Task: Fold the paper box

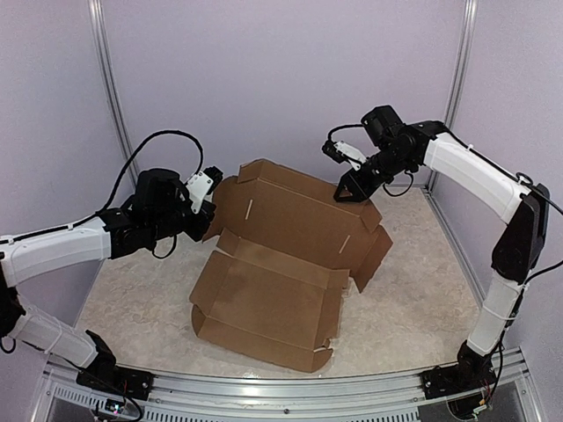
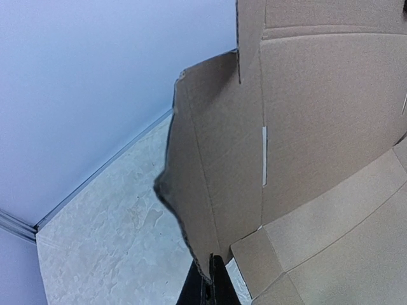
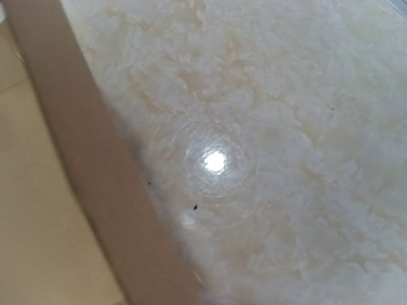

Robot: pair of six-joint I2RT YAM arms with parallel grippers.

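The paper box is a brown cardboard sheet, partly folded. Its shallow tray lies at the front and its lid panel stands tilted up behind. My left gripper is at the lid's left side flap. In the left wrist view its black fingers are closed on the lower edge of that flap. My right gripper is at the lid's upper right edge. Its fingers do not show in the right wrist view, only a blurred cardboard edge over the table.
The marbled tabletop lies inside lilac walls, with metal posts at the back corners and a metal rail along the front edge. The back wall's base strip shows in the left wrist view.
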